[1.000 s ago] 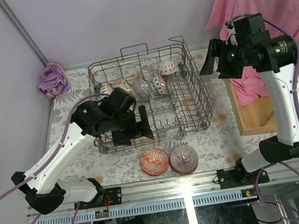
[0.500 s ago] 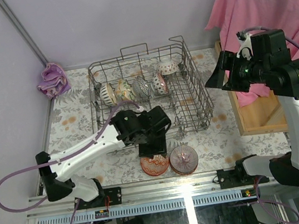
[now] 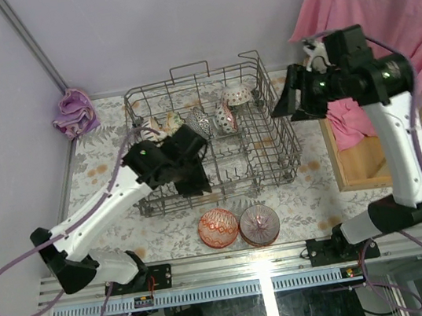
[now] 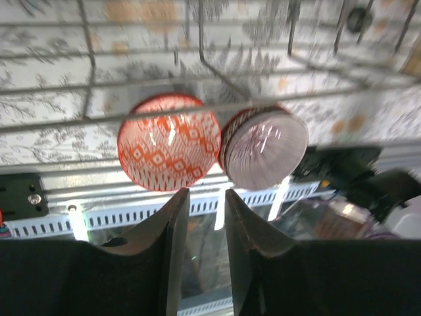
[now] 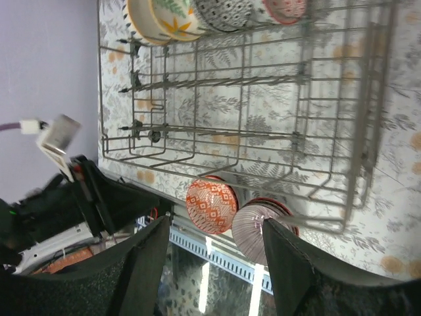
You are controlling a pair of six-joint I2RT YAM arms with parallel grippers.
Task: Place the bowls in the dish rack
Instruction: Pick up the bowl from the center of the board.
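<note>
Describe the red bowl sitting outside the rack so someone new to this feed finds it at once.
Find the large grey wire dish rack on the floral tablecloth. Just outside its near wall, two sit side by side. You want the left bowl, which has an orange-red diamond lattice inside. The right bowl is greyish-pink with fine radial lines.

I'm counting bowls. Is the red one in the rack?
Out: the red bowl sits on the table, outside the dish rack.
</note>
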